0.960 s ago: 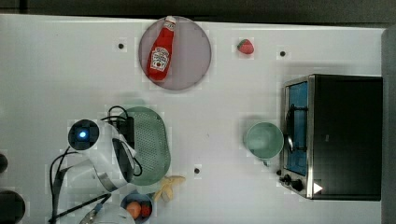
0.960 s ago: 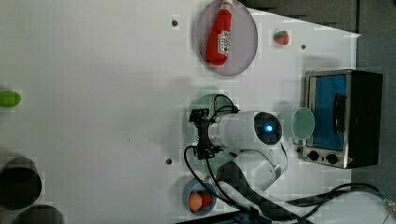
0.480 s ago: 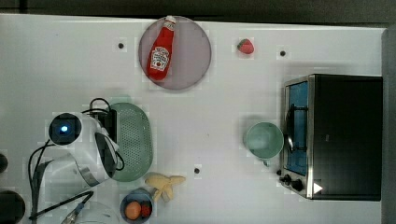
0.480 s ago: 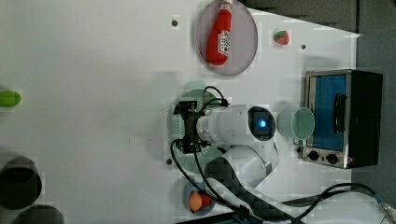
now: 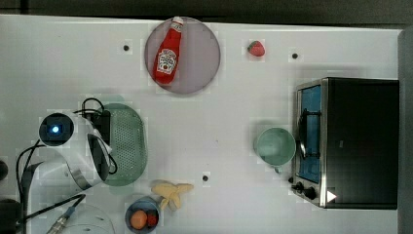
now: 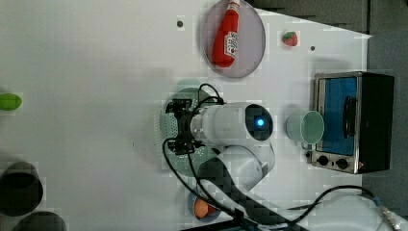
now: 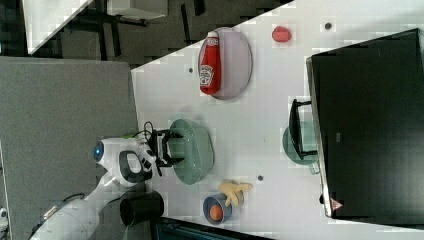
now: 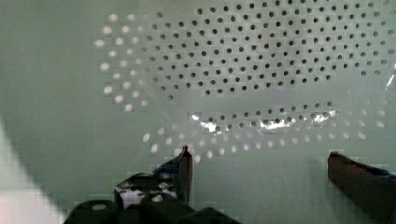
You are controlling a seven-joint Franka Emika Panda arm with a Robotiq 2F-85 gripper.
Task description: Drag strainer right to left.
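Presently the fingers (image 8: 259,161) stand spread wide and grasp nothing — in the wrist view they hang inside the strainer (image 8: 224,70), its perforated wall close ahead. Judged from that, the drag is done by pushing from within the bowl, which needs no clamping. The strainer (image 5: 125,144) lies at the top view's left, half under the arm (image 5: 73,146), well apart from the cup (image 5: 275,145) and oven (image 5: 350,141) at the top view's right. Just beside it, toward the top view's bottom, lie a banana (image 5: 170,191) and a small bowl (image 5: 141,217) — a swing that way risks a knock. Farther off on the desk (image 5: 234,92), the ketchup (image 5: 167,54) rests on a plate (image 5: 202,58), a strawberry (image 5: 256,48) near it.
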